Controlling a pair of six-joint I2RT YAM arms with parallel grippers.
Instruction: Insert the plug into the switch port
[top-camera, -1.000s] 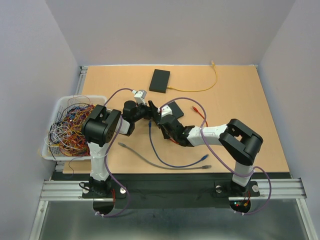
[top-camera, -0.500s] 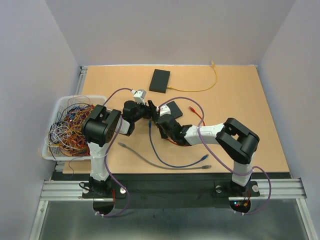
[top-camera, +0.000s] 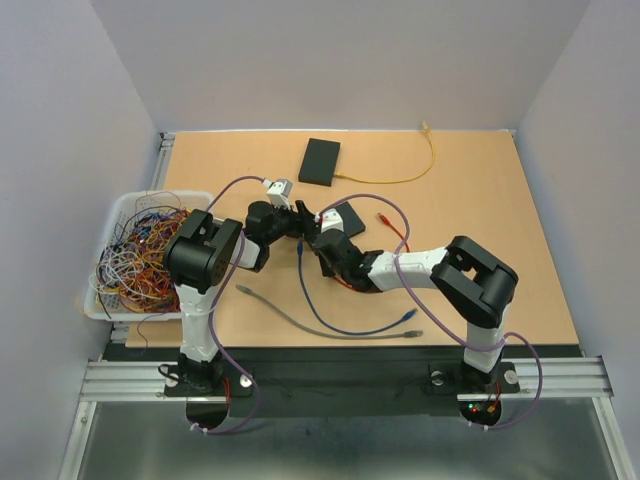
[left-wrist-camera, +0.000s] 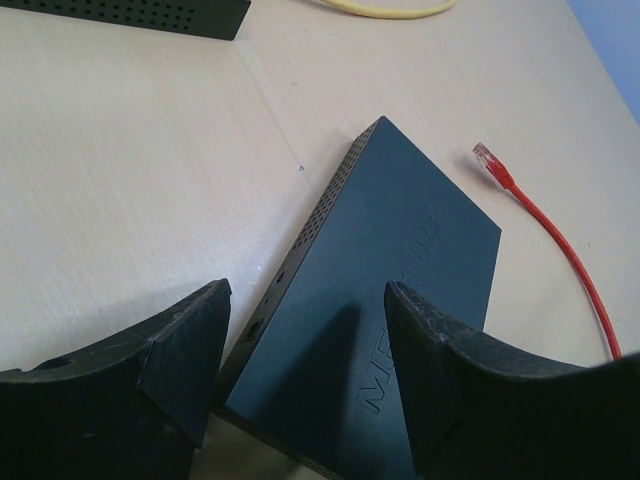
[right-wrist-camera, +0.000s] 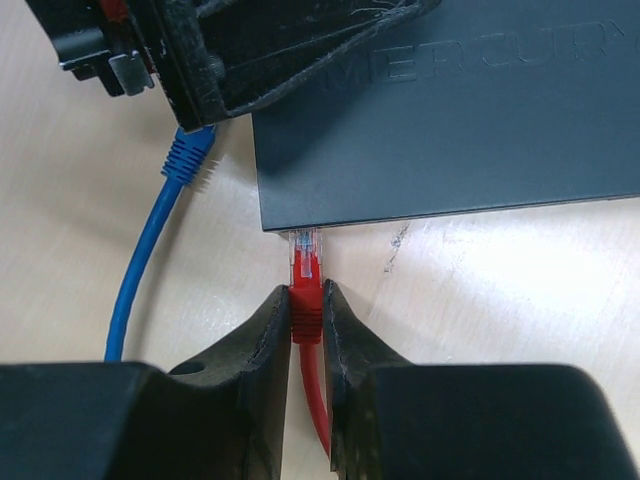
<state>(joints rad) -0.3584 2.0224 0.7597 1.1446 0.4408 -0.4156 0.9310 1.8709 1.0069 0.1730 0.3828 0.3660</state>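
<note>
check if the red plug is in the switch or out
Out, or barely started: the right wrist view shows the plug, pinched in the right gripper, with its clear tip just meeting the switch edge.

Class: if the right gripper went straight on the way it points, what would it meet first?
The black switch, directly ahead. The red plug held by the right gripper would reach its near edge first; the clear tip seems to touch it, though depth is unclear.

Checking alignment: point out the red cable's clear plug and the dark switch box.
red cable's clear plug (right-wrist-camera: 305, 252): right wrist view, transparent body.
dark switch box (right-wrist-camera: 450, 140): right wrist view, top face.
</note>
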